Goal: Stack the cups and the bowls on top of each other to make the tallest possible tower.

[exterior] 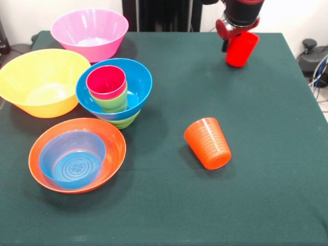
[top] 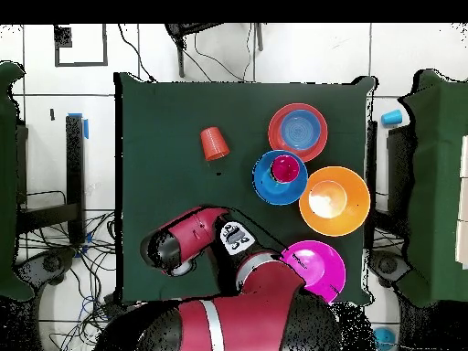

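Tower [exterior: 114,95], table's 10 o'clock: magenta cup tops green cup in blue bowl | gripper [exterior: 241,43], 1 o'clock, pinches red cup [exterior: 242,49] on the table | step: grasping | next, we judge: nest it on magenta cup [exterior: 106,81].

A red cup [exterior: 241,49] rests near the far edge, an orange cup [exterior: 208,143] [top: 214,143] lies tipped mid-table, and the tower [exterior: 114,92] [top: 281,176] stands among bowls at one side.

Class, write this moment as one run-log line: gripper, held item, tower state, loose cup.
gripper: shut on red cup, on the table | tower: magenta-pink cup uppermost, in wide blue bowl | orange cup: on its side, apart
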